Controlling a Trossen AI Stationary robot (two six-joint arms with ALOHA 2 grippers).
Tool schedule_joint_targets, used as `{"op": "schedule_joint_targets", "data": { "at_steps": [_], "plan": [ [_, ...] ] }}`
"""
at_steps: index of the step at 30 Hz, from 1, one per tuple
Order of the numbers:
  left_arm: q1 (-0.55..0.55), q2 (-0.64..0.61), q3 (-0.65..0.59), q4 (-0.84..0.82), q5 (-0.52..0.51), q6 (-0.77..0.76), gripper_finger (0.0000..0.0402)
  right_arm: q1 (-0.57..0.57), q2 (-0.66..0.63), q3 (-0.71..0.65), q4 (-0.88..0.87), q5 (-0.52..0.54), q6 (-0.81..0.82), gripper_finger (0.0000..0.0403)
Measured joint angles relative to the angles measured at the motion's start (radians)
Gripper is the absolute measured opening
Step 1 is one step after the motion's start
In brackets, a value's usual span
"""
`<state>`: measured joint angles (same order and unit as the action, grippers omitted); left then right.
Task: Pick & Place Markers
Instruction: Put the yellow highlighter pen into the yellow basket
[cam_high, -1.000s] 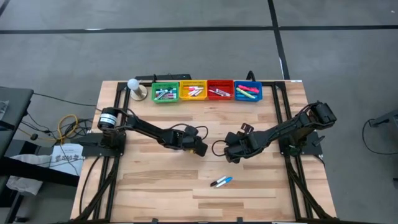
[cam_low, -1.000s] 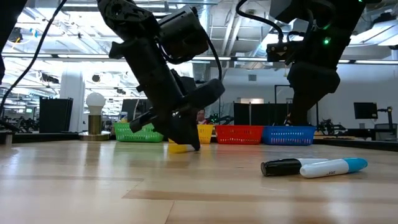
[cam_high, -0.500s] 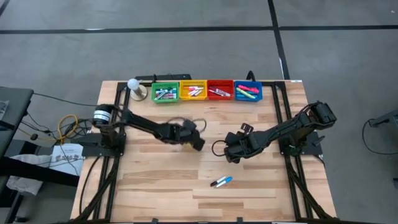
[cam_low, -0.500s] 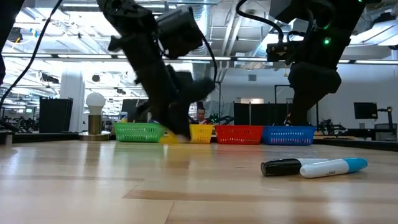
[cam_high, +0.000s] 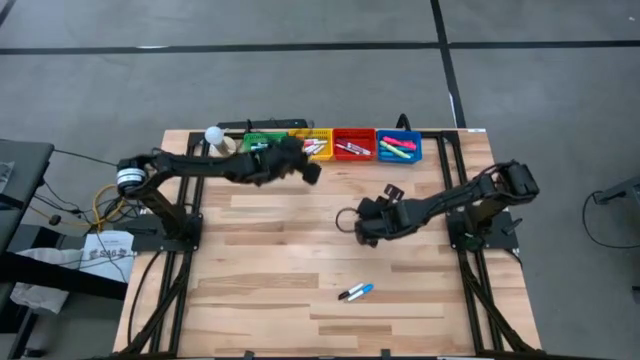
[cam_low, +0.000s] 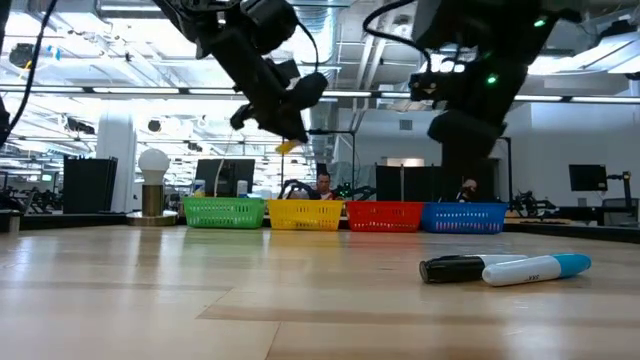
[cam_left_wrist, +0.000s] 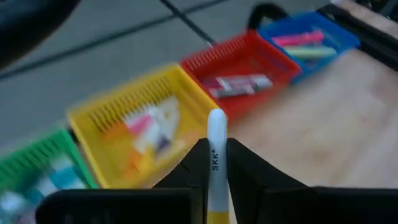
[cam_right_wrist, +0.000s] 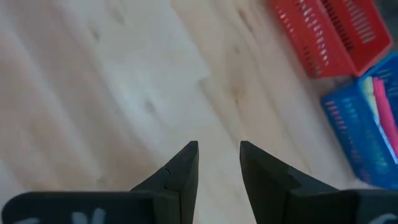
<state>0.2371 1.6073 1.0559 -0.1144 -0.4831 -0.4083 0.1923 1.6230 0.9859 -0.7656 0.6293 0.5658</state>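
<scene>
My left gripper (cam_high: 305, 170) is up in the air over the near side of the green bin (cam_high: 258, 150) and yellow bin (cam_high: 318, 146), shut on a white marker (cam_left_wrist: 216, 134) with a yellow end (cam_low: 287, 147). My right gripper (cam_high: 360, 226) hovers open over mid-table with nothing between its fingers (cam_right_wrist: 186, 165). Two more markers (cam_high: 355, 292), one with a blue cap and one with a black end, lie flat side by side on the table near its front edge. My left gripper pinches the white marker's barrel (cam_left_wrist: 216, 163) between its two fingers. The marker lies across the fingers, its white end (cam_left_wrist: 216, 118) sticking out on one side and its yellow end on the other. The fingers slant down toward the far edge. The marker is lifted clear.
Four small bins stand in a row at the far edge: green, yellow, red (cam_high: 353, 146) and blue (cam_high: 399, 148), each with markers inside. A white ball on a stand (cam_high: 215, 140) is left of them. Bare wood lies between the arms and the front edge.
My left gripper has risen from the table's middle and swung toward the far edge, up to the green and yellow bins, turning as it went; the yellow-ended marker has come up clear of the table with it. My right gripper has shifted slightly toward the far left.
</scene>
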Motion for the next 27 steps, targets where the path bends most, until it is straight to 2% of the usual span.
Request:
{"op": "schedule_joint_targets", "data": {
  "at_steps": [2,9,14,20,27],
  "plan": [
    [0.051,-0.004,0.000,0.046,0.011,0.071,0.0034,-0.044,0.000,0.000,0.035,0.000,-0.045,0.0108],
    [0.194,0.045,0.001,0.245,0.169,0.281,0.0036,-0.226,0.000,0.000,0.135,-0.001,-0.096,0.0108],
    [0.258,0.116,0.001,0.325,0.204,0.401,0.0038,-0.325,0.000,0.000,0.188,-0.025,-0.096,0.0108],
    [0.330,0.221,0.000,0.411,0.345,0.456,0.0040,-0.393,0.000,0.000,0.249,-0.041,-0.096,0.0108],
    [0.349,0.253,0.000,0.414,0.357,0.463,0.0058,-0.418,0.000,0.000,0.281,-0.109,-0.096,0.0108]
  ]
}}
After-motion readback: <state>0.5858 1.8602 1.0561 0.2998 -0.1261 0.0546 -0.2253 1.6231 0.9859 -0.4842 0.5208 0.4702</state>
